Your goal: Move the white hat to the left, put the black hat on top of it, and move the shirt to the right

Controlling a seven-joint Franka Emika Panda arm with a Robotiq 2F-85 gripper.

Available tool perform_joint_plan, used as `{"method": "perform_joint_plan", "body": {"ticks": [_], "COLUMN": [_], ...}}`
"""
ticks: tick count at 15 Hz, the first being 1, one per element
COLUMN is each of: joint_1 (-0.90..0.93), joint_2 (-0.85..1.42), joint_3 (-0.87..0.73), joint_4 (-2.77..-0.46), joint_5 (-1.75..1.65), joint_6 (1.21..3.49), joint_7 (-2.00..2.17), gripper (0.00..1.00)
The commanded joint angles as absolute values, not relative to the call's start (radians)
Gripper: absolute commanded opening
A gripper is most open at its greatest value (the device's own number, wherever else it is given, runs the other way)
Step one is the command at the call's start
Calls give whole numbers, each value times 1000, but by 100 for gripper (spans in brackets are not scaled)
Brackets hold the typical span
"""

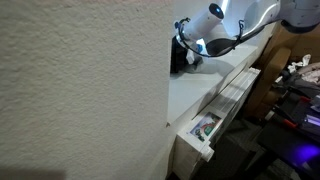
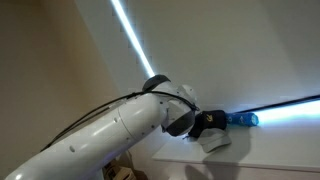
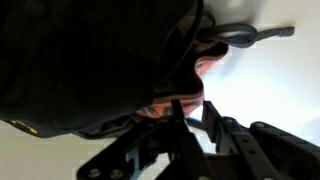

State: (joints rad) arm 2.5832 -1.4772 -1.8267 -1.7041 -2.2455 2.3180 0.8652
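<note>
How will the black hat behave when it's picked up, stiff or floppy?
Probably floppy: in the wrist view the black hat looks like soft, folded cloth, so it would likely sag and drape from a pinch. Being thin cloth, it is probably light for its size. It seems unlikely to roll or break, though a loose pinch might slip off.
</note>
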Motion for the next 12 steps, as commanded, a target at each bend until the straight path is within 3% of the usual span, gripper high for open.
{"method": "perform_joint_plan", "body": {"ticks": [1, 6, 7, 8, 11, 12], "joint_1": [2562, 2551, 2550, 2572, 2570, 2570], "joint_2": [-1477, -1477, -1477, -1477, -1477, -1477], "joint_3": [-1829, -1829, -1825, -1825, -1825, -1825], "joint_4": [-1723, -1738, -1739, -1710, -1711, -1711], "joint_5": [-2266, -2292, -2312, -2277, -2290, -2291], "joint_6": [2325, 2322, 2308, 2315, 2315, 2315], "joint_7": [881, 915, 939, 904, 922, 923], "gripper": [2, 0, 26, 3, 23, 51]}}
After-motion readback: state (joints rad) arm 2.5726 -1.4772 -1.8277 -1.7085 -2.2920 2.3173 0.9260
